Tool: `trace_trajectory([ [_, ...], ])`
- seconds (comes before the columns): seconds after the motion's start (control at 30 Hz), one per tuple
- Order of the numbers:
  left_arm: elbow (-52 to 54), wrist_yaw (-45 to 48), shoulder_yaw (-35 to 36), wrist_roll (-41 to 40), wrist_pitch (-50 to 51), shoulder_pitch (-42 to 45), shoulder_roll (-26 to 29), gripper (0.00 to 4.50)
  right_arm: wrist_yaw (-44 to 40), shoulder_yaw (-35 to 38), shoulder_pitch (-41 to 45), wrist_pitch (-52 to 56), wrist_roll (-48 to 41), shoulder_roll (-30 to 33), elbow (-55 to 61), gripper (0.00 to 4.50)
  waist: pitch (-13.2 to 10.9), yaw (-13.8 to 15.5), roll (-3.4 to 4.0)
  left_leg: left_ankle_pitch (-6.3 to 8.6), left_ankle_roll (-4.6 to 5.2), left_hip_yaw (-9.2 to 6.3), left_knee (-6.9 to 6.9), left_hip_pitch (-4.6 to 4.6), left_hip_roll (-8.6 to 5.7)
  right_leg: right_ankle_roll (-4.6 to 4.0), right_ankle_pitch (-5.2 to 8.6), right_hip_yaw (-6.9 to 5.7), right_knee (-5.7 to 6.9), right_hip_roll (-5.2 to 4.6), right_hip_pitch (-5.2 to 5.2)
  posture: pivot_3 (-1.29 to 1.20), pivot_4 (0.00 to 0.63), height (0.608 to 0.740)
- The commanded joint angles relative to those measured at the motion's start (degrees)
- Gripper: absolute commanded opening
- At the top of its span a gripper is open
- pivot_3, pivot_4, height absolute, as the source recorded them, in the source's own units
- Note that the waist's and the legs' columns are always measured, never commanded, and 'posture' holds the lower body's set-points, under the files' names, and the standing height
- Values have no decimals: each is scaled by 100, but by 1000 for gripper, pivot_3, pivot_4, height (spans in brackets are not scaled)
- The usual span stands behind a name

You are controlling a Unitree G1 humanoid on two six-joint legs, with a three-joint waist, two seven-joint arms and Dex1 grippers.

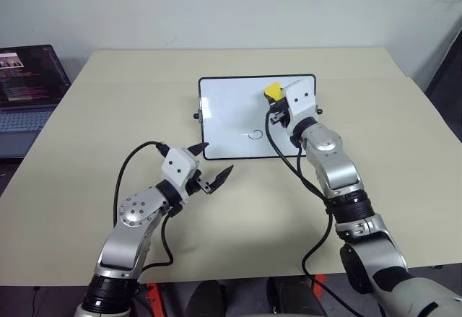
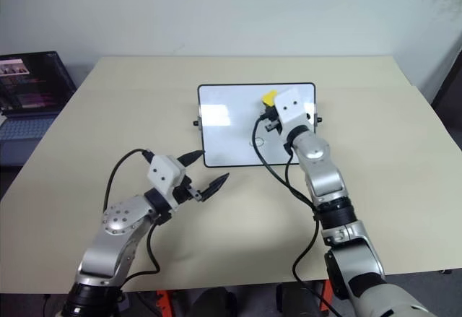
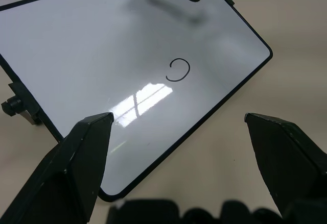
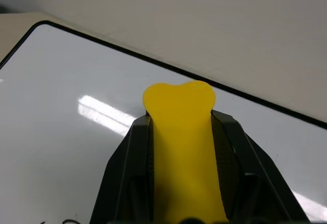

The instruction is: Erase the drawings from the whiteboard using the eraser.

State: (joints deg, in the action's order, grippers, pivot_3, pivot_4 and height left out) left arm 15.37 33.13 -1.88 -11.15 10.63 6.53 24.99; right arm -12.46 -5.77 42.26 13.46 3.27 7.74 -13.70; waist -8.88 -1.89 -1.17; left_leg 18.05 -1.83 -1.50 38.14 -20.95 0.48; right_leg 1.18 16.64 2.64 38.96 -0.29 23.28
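With the right gripper (image 1: 278, 104) clamped on the eraser (image 1: 272, 89) over the whiteboard (image 1: 224, 118) top, left gripper (image 1: 209, 165) jaws apart, wiping is mid-step; next stroke must reach the remaining drawing (image 1: 254, 134).

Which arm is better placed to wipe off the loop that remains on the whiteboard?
The right. Its pincer is shut on the yellow eraser over the whiteboard, beyond the remaining loop. The left pincer is open and empty at the board's near edge.
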Motion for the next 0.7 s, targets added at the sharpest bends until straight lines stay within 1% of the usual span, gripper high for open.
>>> trace_trajectory([
  [0.03, 92, -15, 32, 12, -118, 94, -18, 4500, 7, 78, 154, -163, -17, 20, 46, 1238, 0, 0, 0, 0, 0, 0, 0, 0, 0, 0, 0, 1, 0, 0, 0, 0, 150, 740],
  [0.37, 58, -7, 24, 10, -105, 160, -26, 4500, 23, 94, 232, -192, -11, 36, -42, 1238, 0, -1, 0, 0, 0, 0, 0, 0, 0, 0, 0, 0, 1, 0, 0, 0, 150, 740],
  [0.7, 72, -14, 36, 3, -84, 164, -23, 4500, 127, 92, 515, -426, -4, -59, -510, 1238, 0, -2, 1, 0, 0, 1, -1, 0, 0, 0, 0, 0, 0, 0, 0, 0, 150, 740],
])
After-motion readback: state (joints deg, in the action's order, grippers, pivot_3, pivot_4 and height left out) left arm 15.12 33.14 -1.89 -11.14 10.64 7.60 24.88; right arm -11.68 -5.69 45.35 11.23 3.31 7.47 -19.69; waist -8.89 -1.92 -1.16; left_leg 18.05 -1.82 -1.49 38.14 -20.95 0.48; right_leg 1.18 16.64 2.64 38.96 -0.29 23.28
